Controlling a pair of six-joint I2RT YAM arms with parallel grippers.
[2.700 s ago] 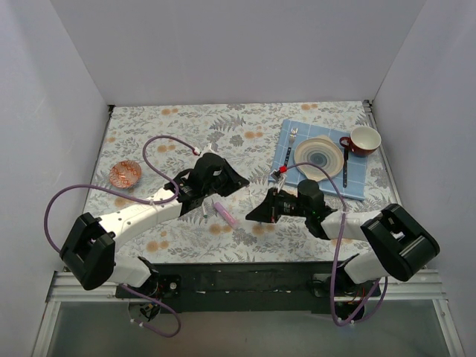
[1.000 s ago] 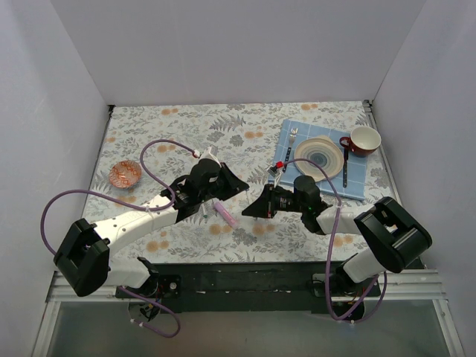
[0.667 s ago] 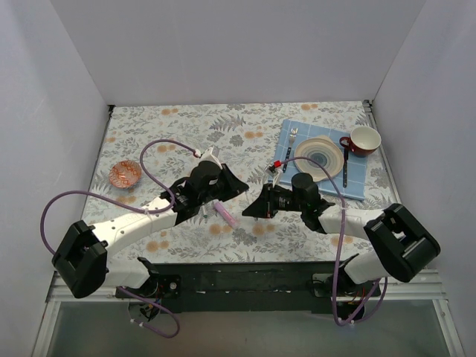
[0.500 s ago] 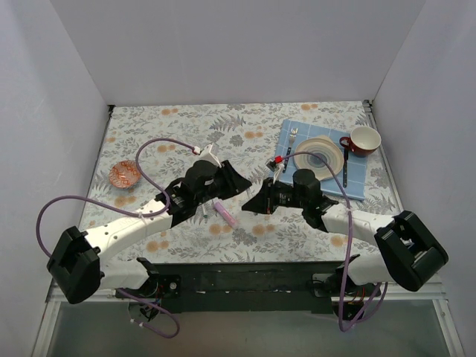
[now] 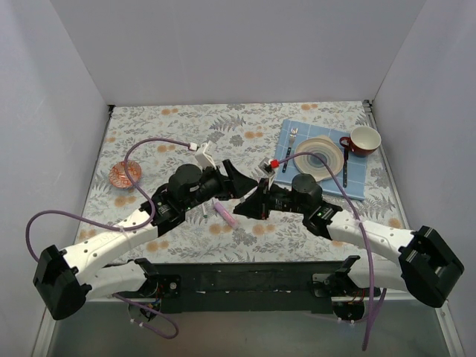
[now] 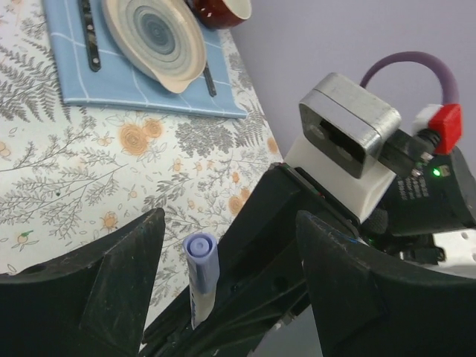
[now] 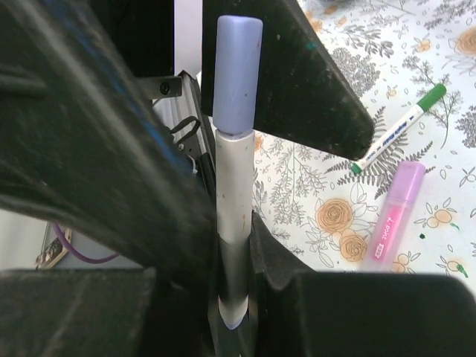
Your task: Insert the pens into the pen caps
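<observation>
Loose pens: a pink pen (image 7: 398, 212), one half lilac and the other pink, lies flat on the floral tablecloth (image 5: 186, 126) at centre, just on the near side of both grippers; a green-tipped white pen (image 7: 398, 132) lies close beside it, not touching

Right gripper: the right gripper (image 7: 234, 249) reaches in from the right to mid-table; its jaws are clamped on the barrel of a white pen (image 7: 233, 193), lifted off the cloth

Held pen: it stands up out of the right fingers; a lilac cap (image 7: 238, 74) is seated over its upper end, and the white barrel shows below the cap's edge

Left gripper: the left gripper (image 6: 229, 217) comes from the left and meets the right one nose to nose; its fingers (image 6: 111, 282) are spread wide with the capped end between them, a gap showing on either side in the left wrist view

Far left: a small patterned bowl (image 5: 125, 174) sits alone, well apart from the arms

Far right: a blue placemat (image 5: 357, 182) carries a plate (image 5: 318, 158); a fork (image 5: 289, 147) lies to its left and a dark spoon (image 5: 345, 165) to its right; a red cup (image 5: 364, 139) stands at the mat's far right corner
</observation>
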